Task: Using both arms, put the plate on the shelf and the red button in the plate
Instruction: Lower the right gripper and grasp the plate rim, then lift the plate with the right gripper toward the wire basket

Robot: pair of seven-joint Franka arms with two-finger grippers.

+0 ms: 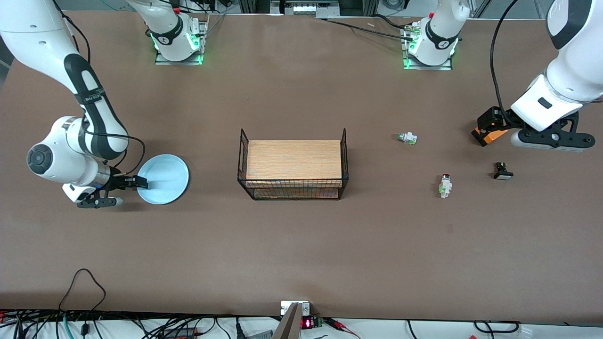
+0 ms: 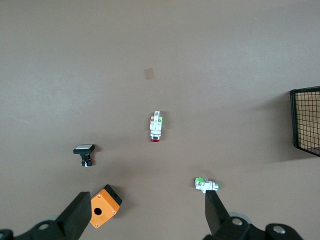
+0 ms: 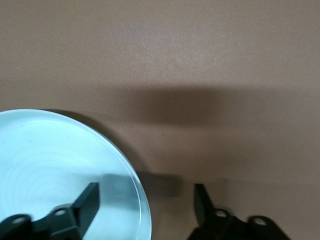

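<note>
At the right arm's end of the tabletop [image 1: 301, 254] I find the right gripper [image 1: 140, 181] set low at the rim of the plate [image 1: 165, 179], on the side away from the rack. The right wrist view shows one finger over the plate's inner surface and the other outside the rim, on the tabletop side. The jaws straddle the rim with a gap on either side, so I judge the plate not yet gripped. The plate lies flat on the tabletop, well apart from the rack.

I judge the plate stiff, smooth and light. The raised rim is the only place to take hold. A glazed rim may slip or tip in a narrow pinch, so the fingers should seat deep over it.

At the middle stands the wire rack [image 1: 293, 190] with a wooden board [image 1: 294, 159] on top.

Toward the left arm's end lie three small switches, apart from one another. The white switch with the silvery-green cap [image 1: 407, 138] is farthest from the front camera. The red button [image 1: 444, 185] lies on its side nearer to that camera. The black switch [image 1: 502, 172] lies beside it. An orange box [image 1: 490, 133] sits by the left arm.

The left gripper [image 2: 145, 212] hangs above this group, fully open and empty. It waits.

I judge the red button light, hard and likely to roll. Its white body offers the flat sides for a grip.
</note>
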